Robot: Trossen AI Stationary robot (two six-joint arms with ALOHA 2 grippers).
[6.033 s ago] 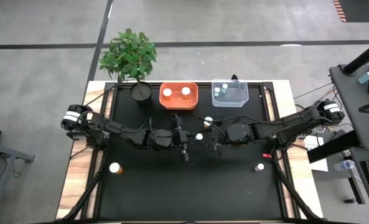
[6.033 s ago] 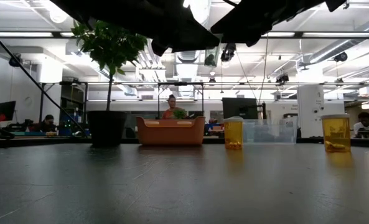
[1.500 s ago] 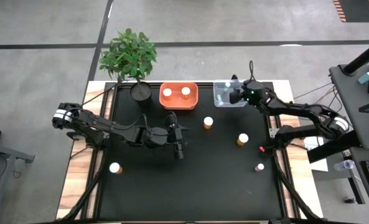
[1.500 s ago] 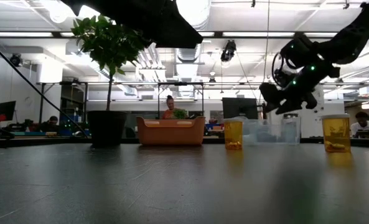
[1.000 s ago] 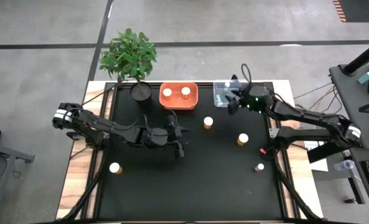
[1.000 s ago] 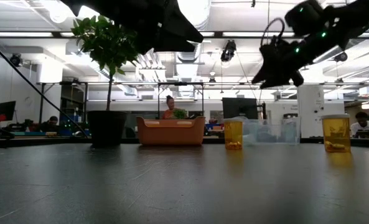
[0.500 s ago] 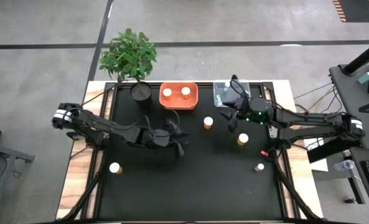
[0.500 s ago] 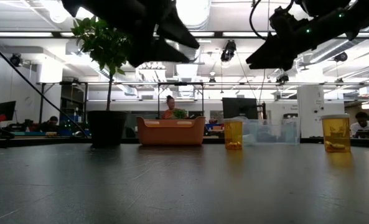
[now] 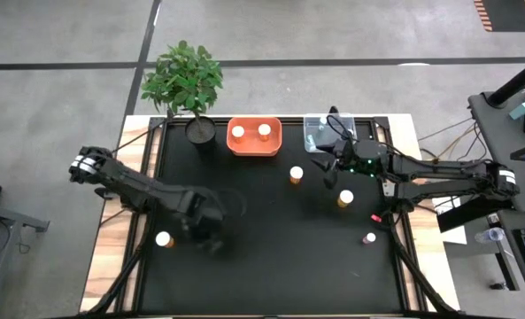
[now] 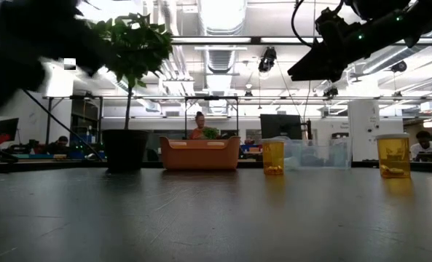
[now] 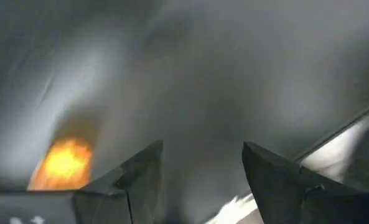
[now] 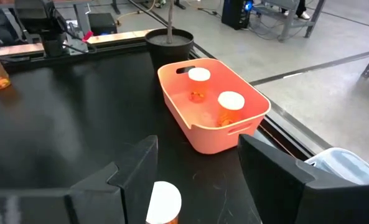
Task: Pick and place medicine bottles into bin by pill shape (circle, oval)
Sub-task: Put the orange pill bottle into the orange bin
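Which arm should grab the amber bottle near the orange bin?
Probably the right. The right gripper hangs open beside that amber bottle, which shows between its fingers in its wrist view; the left gripper is far off, nearer another bottle.

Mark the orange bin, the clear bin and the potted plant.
orange bin (image 9: 254,149): high view, near rim.
clear bin (image 9: 331,145): high view, near wall.
potted plant (image 9: 184,78): high view, leaves.

Left gripper (image 9: 211,232) motion-blurred, amber bottle (image 11: 61,163) smeared, clear bin (image 12: 352,168) edge-cropped
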